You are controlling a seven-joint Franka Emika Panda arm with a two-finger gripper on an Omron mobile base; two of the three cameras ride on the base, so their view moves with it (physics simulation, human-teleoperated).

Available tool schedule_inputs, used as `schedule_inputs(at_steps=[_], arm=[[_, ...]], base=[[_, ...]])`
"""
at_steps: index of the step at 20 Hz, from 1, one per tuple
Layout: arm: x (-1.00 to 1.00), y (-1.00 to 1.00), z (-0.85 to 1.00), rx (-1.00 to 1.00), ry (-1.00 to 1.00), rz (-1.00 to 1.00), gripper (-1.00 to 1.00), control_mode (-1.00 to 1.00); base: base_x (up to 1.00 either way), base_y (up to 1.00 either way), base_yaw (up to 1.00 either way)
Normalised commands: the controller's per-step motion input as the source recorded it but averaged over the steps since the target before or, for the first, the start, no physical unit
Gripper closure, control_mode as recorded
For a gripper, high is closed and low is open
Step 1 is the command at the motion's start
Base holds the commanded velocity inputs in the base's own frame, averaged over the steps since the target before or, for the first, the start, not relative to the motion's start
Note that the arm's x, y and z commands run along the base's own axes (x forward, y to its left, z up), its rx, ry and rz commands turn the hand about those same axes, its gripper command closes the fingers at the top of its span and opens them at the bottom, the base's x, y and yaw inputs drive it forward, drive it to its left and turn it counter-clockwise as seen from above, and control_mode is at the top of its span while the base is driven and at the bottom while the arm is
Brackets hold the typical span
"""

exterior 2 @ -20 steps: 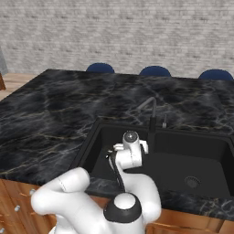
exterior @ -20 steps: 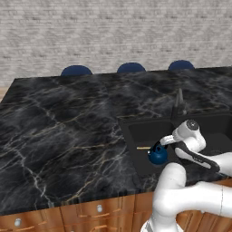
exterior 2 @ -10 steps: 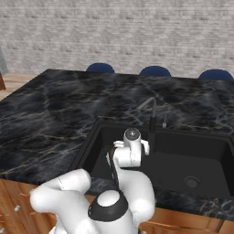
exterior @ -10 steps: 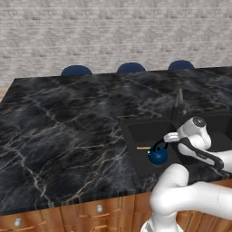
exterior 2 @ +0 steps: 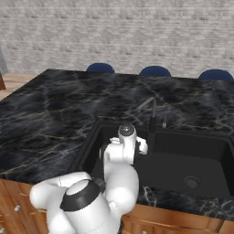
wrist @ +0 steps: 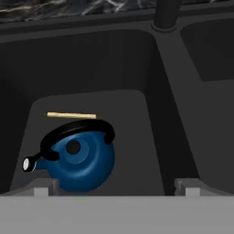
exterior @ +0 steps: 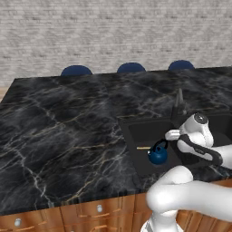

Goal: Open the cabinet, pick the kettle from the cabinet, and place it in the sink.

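1. Left base view: the kettle (exterior: 158,154) sits upright on the floor of the sink (exterior: 136,136), in the left basin, near the front wall. It is dark blue w/ a black arched handle. A thin pale stick (exterior: 143,147) lies on the basin floor just beside it, on the left.
2. Same view: the gripper (exterior: 171,135) is above the basin, to the right of the kettle and a bit higher, not touching it. The fingers are too small here to judge well; they look spread apart, w/ nothing between them.
3. Same view: the faucet (exterior: 179,102) stands behind the basin on the black marble counter (exterior: 68,131). Three blue chairs (exterior: 131,68) show at the far edge of the counter.
4. Right base view: the arm's white wrist (exterior 2: 124,148) hangs over the left part of the sink (exterior 2: 219,151) and covers the place of the kettle. The drain (exterior 2: 192,181) is in the right basin; the curved faucet (exterior 2: 151,116) is behind the divider.
5. Hand view: the kettle (wrist: 80,157) is low and left, its spout (wrist: 29,164) to the left, handle (wrist: 77,131) arched over the lid. The stick (wrist: 71,115) lies just behind it.
6. Hand view: the two fingertips (wrist: 187,185) stand wide apart at the bottom, approx. one each side of the kettle, jaws empty.
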Motion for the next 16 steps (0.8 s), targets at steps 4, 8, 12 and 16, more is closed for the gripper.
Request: schedule_inputs(at_steps=[4,8,12,16], arm=[[-0.37,0.10,0.32,0.00,0.00,-0.04,-1.00,-1.00],[-0.34,0.11,0.37,0.00,0.00,0.00,-1.00,-1.00],[-0.33,0.08,0.42,0.00,0.00,0.00,-1.00,-1.00],[-0.31,0.09,0.47,0.00,-0.02,0.00,-1.00,-1.00]], base=[[0.00,0.00,0.00],[0.00,0.00,0.00],[0.00,0.00,0.00],[0.00,0.00,0.00]])
